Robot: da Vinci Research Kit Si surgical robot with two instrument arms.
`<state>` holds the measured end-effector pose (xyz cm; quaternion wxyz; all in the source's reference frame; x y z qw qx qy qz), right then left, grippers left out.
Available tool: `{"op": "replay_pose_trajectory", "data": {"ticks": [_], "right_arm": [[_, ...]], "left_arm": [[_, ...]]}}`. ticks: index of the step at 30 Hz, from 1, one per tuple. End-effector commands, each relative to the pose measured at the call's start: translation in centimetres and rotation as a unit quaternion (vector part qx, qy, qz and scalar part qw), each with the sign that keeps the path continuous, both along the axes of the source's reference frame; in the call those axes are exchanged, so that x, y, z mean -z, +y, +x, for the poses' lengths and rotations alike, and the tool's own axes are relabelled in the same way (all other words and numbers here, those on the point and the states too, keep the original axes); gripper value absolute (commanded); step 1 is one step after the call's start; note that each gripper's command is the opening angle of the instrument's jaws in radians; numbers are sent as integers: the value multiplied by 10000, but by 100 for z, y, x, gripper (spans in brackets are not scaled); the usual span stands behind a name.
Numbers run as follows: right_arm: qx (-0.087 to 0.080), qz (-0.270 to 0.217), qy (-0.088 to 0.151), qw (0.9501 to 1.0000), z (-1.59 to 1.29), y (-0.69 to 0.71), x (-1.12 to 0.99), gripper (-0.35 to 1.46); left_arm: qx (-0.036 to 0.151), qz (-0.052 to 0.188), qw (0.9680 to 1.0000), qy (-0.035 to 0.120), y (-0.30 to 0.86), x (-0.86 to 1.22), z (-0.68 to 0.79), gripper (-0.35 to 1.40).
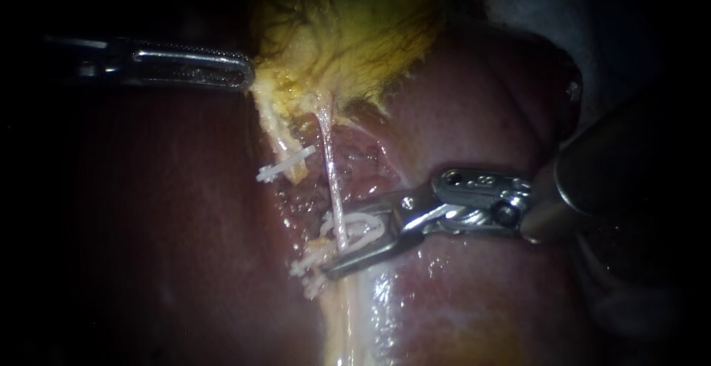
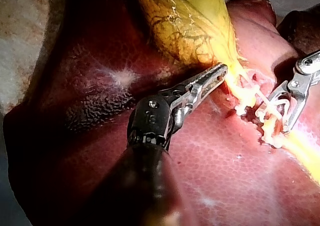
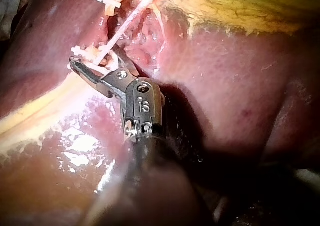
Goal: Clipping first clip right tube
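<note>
Here two instruments, two tubes, perhaps three clips show.

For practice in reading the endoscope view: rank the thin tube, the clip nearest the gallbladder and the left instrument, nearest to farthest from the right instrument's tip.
1. Tube: crossing the right instrument's tip.
2. Clip: up and left of that tip.
3. Left instrument: farthest, at the gallbladder's left edge.
</note>
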<state>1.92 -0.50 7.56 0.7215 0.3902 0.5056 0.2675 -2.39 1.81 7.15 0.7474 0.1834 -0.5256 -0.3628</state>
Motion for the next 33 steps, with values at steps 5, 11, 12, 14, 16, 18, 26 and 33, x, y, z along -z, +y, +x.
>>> {"op": "replay_pose_trajectory", "data": {"ticks": [5, 11, 12, 14, 16, 18, 26, 33], "right_arm": [[36, 218, 260, 9994, 4, -5, 0, 53], [56, 477, 770, 9959, 5, -12, 12, 53], [62, 529, 841, 9950, 6, -13, 14, 53], [92, 575, 980, 9935, 8, -17, 21, 53], [160, 607, 1072, 9922, 10, -20, 27, 52], [217, 626, 1128, 9914, 11, -23, 32, 52], [449, 686, 1292, 9882, 16, -32, 48, 49], [356, 696, 1262, 9889, 15, -23, 50, 35]], "left_arm": [[0, -1, 10000, 0, 0, 0, 0, -35], [1, -2, 10000, 1, 0, 0, 0, -35], [1, -2, 10000, 1, 0, 0, 0, -35], [1, -2, 10000, 1, -1, 0, 0, -35], [1, -2, 10000, 1, -1, 0, 0, -35], [2, -2, 10000, 2, -1, 0, 0, -35], [2, -2, 10000, 2, -1, 0, 0, -35], [3, -2, 10000, 2, -1, 0, 0, -35]]}}
